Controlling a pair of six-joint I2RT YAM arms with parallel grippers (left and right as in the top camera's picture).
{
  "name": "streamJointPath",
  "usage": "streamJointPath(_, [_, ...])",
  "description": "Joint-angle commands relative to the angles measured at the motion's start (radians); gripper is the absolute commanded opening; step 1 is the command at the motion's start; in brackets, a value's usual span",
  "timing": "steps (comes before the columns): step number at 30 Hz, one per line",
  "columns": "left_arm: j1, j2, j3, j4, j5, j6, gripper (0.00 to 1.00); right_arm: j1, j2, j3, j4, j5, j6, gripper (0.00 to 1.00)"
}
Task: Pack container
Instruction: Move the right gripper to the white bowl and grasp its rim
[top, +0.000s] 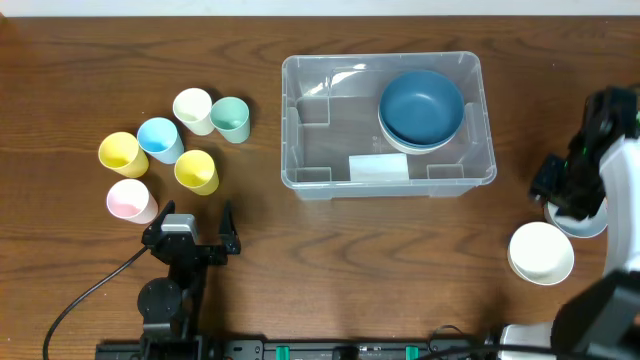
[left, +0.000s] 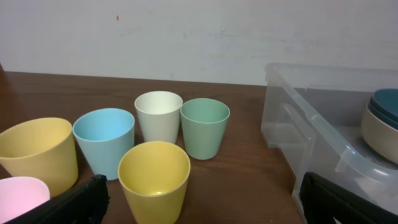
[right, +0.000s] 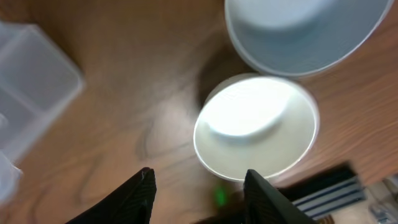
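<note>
Container (top: 300, 130) shows whole overhead only; left gripper (left: 202, 186) gapes, right gripper (right: 199, 177) parted near white bowl (right: 255, 130).

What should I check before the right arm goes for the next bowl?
1. The right gripper is open and empty: ok.
2. The white bowl is upright on the table with nothing in it: ok.
3. The pale blue bowl is apart from the white bowl: cannot tell, they overlap in the wrist view.
4. The container has room: ok. The dark blue bowl is stacked at its right end and the left half is bare.
5. The left gripper is open and clear of the cups: ok.
6. The right wrist view is sharp: not ok, it is blurred.
</note>
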Motion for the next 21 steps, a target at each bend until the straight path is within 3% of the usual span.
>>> streamJointPath(1, [0.005, -0.006, -0.018, -0.034, 0.014, 0.006, 0.98, 0.006, -0.082, -0.122, 0.033, -0.061, 0.021, 0.47])
streamJointPath(10, [0.005, -0.006, -0.018, -0.034, 0.014, 0.006, 0.98, 0.006, -0.19, -0.414, 0.211, -0.066, 0.042, 0.46])
streamJointPath(21, [0.005, -0.006, -0.018, -0.033, 0.014, 0.006, 0.98, 0.006, -0.19, -0.544, 0.404, -0.06, 0.042, 0.36])
